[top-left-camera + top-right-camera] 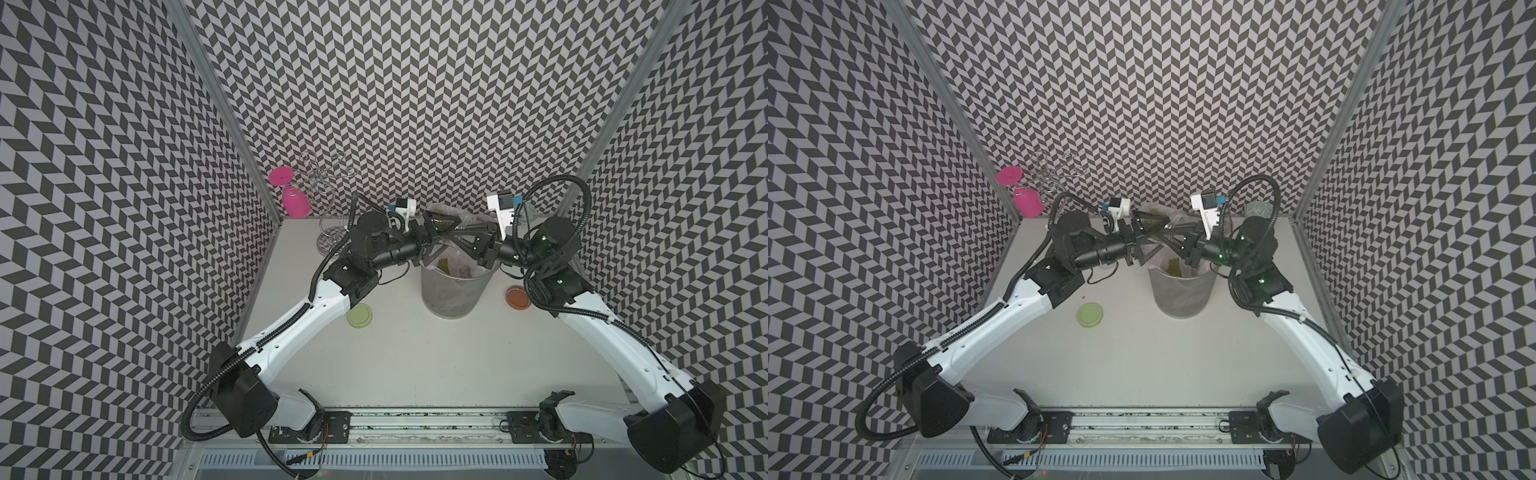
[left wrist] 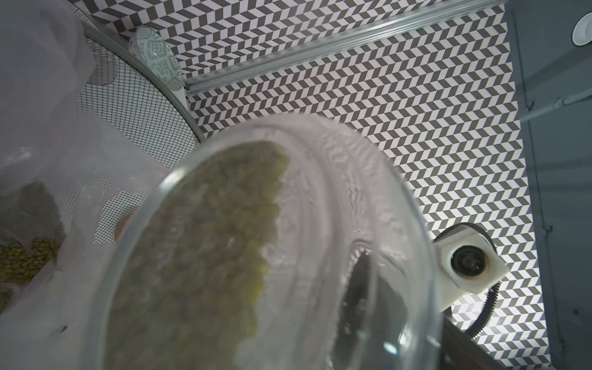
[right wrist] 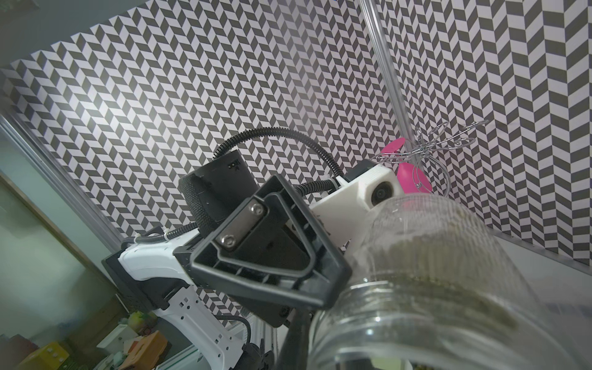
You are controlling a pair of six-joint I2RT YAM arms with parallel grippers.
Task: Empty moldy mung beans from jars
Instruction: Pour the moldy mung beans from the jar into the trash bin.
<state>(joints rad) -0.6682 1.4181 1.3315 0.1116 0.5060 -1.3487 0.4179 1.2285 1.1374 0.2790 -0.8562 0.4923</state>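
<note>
**1. Load.** The mung beans [image 2: 208, 240] fill roughly half of the jar [image 2: 336, 192] and are banked against 1 side wall. The jar is lidless, lies near horizontal and hangs above the mouth of the bin [image 1: 451, 295]. A smaller heap [image 1: 444, 264] of the same beans lies in the bin's plastic liner.

**2. Grip.** The right gripper [image 1: 465, 235] is closed to a narrow pinch at the jar's threaded neck. 1 finger appears to sit inside the mouth, seen as a dark shape through the glass in the left wrist view. The left gripper [image 1: 438, 235] has its jaws spread wide on either side of the jar body. Whether they press the glass cannot be told.

**3. Surroundings.** The pale green lid [image 1: 360, 316] and the orange-brown lid [image 1: 518, 297] lie flat on the table [image 1: 415, 365], both apart from the bin. A 2nd jar cannot be located with confidence.

**4. Procedure (judgement).** The step in hand is the pour.
- Bring the mouth inside the bin's rim before lowering it.
- Rotate slowly. A rim pinch on smooth glass resists twist poorly, and the load shifts as the beans slide.
- Leave the left jaws about the body as a guard until the pinch proves it can carry the jar.
- Mouldy beans may cling in a clump, so expect a late, sudden drop. Finish mouth-down with a brief shake.
- Hold the fingers clear of the loose liner.
</note>
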